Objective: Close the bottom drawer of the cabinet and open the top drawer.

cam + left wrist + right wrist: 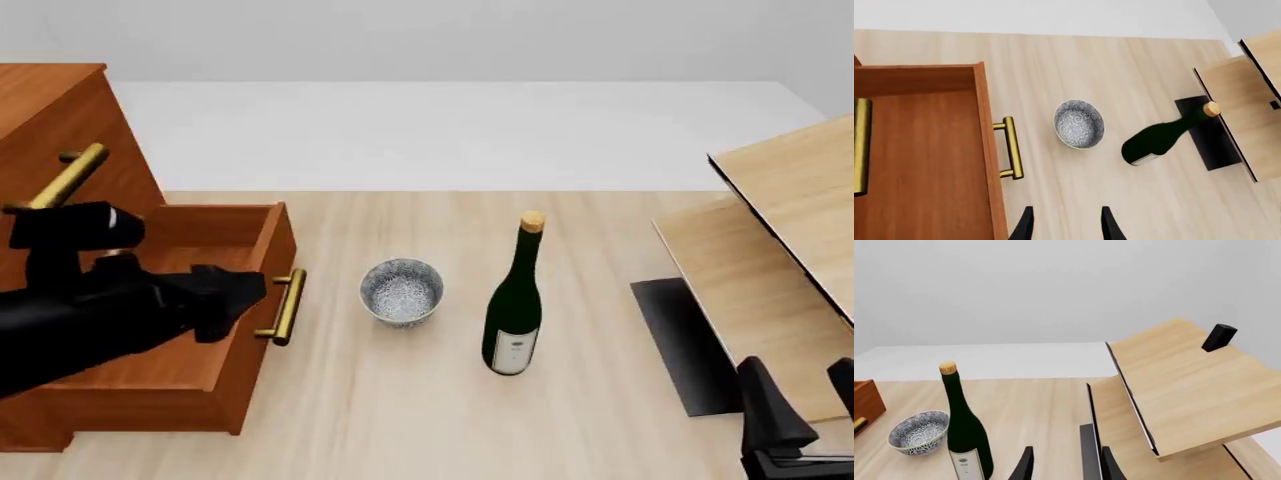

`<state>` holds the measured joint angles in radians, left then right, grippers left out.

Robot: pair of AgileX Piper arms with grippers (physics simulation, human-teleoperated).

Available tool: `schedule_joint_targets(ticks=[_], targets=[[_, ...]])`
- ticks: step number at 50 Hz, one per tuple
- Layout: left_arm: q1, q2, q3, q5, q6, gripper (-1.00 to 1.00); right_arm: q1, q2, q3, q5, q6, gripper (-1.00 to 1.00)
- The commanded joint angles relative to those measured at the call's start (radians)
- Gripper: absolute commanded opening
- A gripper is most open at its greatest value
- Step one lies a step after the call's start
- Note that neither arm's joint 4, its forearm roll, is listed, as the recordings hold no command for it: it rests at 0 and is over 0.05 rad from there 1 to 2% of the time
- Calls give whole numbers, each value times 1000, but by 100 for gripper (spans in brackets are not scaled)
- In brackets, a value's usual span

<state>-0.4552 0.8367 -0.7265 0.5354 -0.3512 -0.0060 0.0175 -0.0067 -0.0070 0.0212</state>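
Observation:
The reddish-brown cabinet (54, 100) stands at the table's left. Its bottom drawer (160, 375) is pulled out, with its brass handle (282, 307) facing the bowl. A brass handle of a higher drawer (60, 180) sticks out above; I cannot tell whether it is the top drawer's. My left gripper (234, 290) hovers over the open drawer's front edge, just behind that handle. In the left wrist view the left gripper (1066, 227) is open and empty, with the bottom drawer's handle (1009, 147) ahead of one finger. My right gripper (801, 400) is open at the near right, holding nothing.
A speckled bowl (402, 290) sits on the table just beyond the drawer handle. A dark green bottle (514, 310) stands upright to its right. Pale wood furniture (787, 220) with a black base (674, 340) fills the right side, close to the right gripper (1066, 467).

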Motion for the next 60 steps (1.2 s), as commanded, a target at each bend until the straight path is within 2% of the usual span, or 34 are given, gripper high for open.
schedule_joint_targets(ticks=[1, 19, 25, 34, 42, 44, 53, 60], targets=[[-46, 50, 12, 29, -22, 100, 1, 9, -3, -5, 10, 100], [-115, 85, 65, 18, -95, 100, 4, 10, -4, -2, 24, 100], [-113, 89, 83, 8, -96, 100, 7, -8, -3, 16, 27, 100], [-123, 89, 117, -11, -141, 100, 5, -9, -4, 18, 31, 100], [-105, 81, 140, -10, -139, 100, 9, -9, -3, 18, 31, 100], [-93, 76, 148, -8, -115, 100, 10, -9, -3, 18, 31, 100], [-93, 63, 222, -29, -161, 100, 11, -9, -2, 18, 30, 100], [-60, 74, 237, -63, -137, 100, 11, -3, -3, 12, 32, 100]])
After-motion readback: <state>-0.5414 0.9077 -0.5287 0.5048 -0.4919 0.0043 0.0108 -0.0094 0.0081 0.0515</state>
